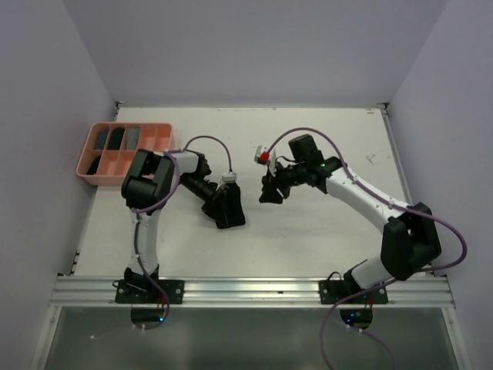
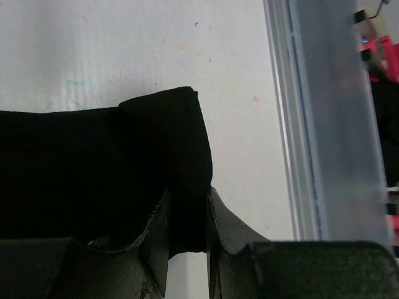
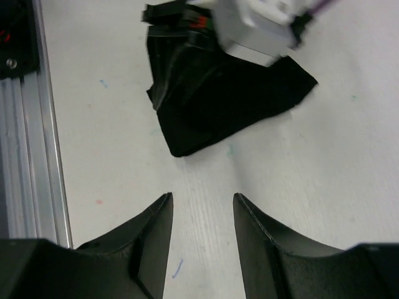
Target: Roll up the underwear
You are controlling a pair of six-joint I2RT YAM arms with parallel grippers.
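Note:
The plain black underwear [image 1: 229, 212] lies folded on the white table near the middle. My left gripper [image 1: 224, 193] is shut on one edge of it. In the left wrist view the black cloth [image 2: 93, 168] fills the left half and a fold of it is pinched between the fingers [image 2: 227, 227] of the left gripper [image 2: 187, 215]. My right gripper [image 1: 270, 191] is open and empty, just right of the cloth. In the right wrist view it [image 3: 201, 198] hovers over bare table, short of the black underwear [image 3: 212, 106]. The striped underwear is out of view.
A salmon-pink compartment tray [image 1: 163, 129] stands at the back left with dark items in several compartments. An aluminium rail [image 1: 246, 289] runs along the table's near edge, and it also shows in the left wrist view [image 2: 330, 124] and the right wrist view [image 3: 34, 156]. Walls close in on three sides.

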